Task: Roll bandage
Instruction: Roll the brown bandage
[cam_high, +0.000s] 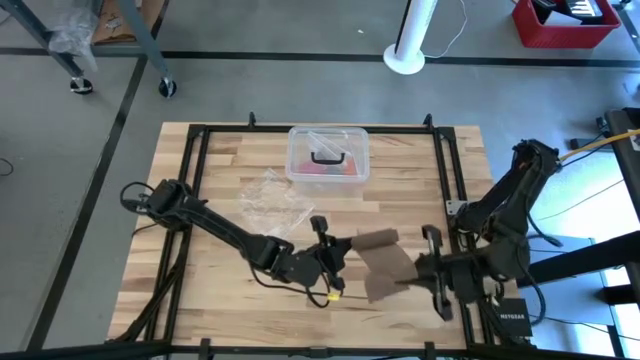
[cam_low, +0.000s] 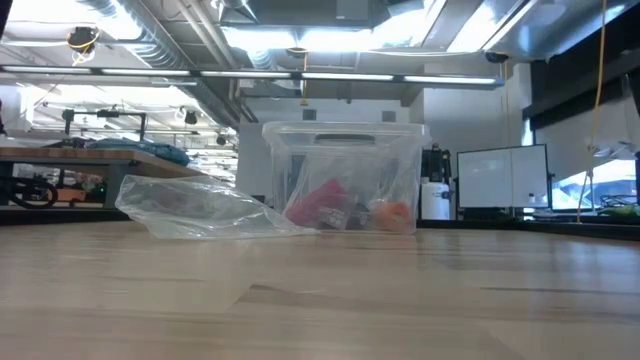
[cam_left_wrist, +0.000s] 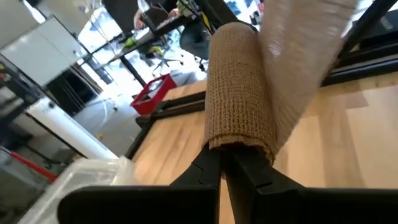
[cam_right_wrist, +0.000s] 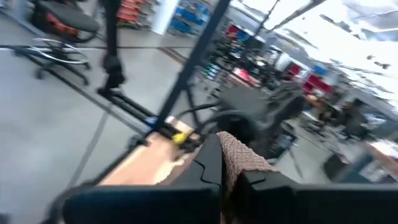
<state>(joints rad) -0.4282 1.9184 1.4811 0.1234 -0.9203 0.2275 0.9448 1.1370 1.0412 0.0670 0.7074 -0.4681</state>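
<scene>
1. Currently I see the left gripper (cam_high: 345, 252) clamped on the bandage (cam_high: 380, 262) roll, lower centre of the high view.
2. I see the right gripper (cam_high: 412, 277) pinching its loose end.

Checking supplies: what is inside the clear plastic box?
Through the clear plastic box wall, red and orange items show at the bottom; what they are cannot be told. From above, they show through its clear lid, and the black handle covers only a small part of them.
</scene>
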